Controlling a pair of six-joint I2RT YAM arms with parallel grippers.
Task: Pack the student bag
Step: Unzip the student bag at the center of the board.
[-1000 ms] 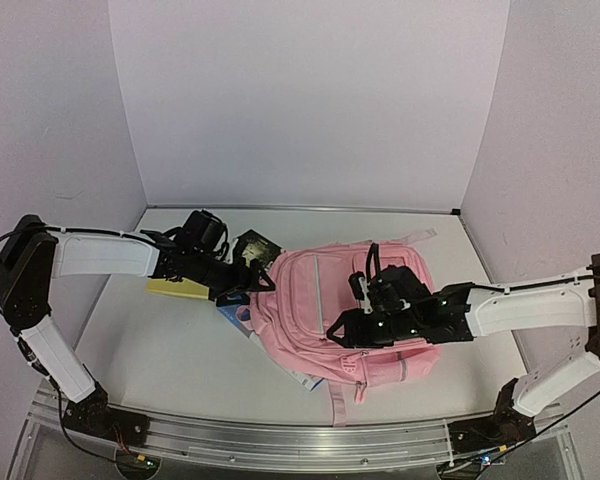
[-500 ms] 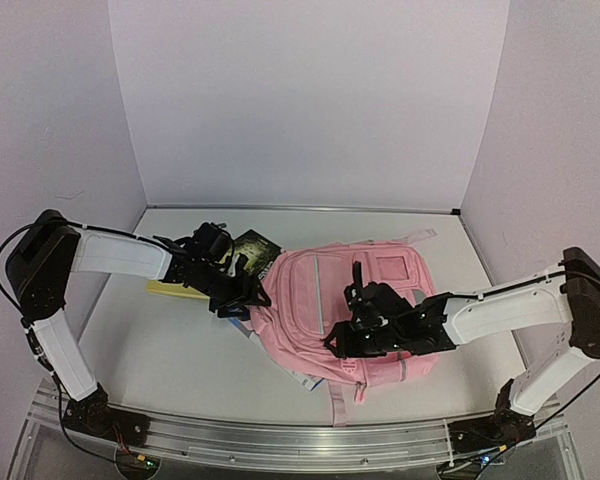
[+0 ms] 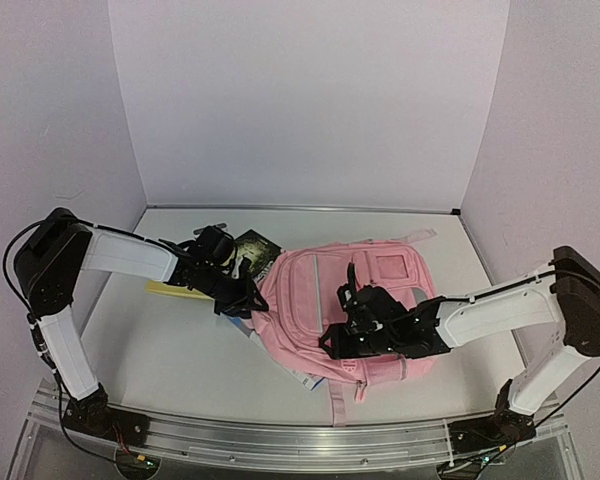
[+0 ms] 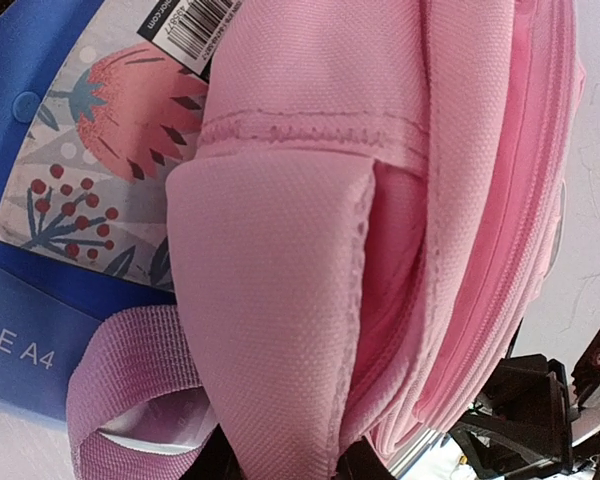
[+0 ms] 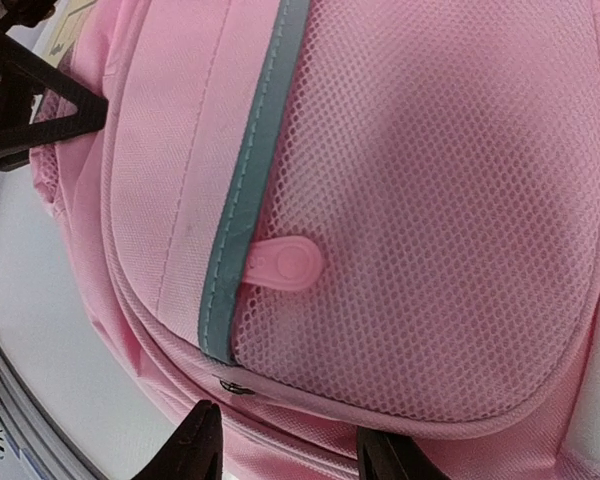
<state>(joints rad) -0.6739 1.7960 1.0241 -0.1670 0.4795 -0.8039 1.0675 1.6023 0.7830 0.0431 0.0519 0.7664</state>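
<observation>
Left gripper [image 4: 290, 465] has closed on student bag [image 3: 302, 292], folder [image 4: 40, 300] beside; right gripper [image 5: 298, 455], grip unclear

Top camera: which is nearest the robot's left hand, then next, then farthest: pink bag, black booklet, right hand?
1. Pink bag: its left edge is in the left hand.
2. Black booklet: just behind.
3. Right hand: over the bag's front, rightward.
</observation>
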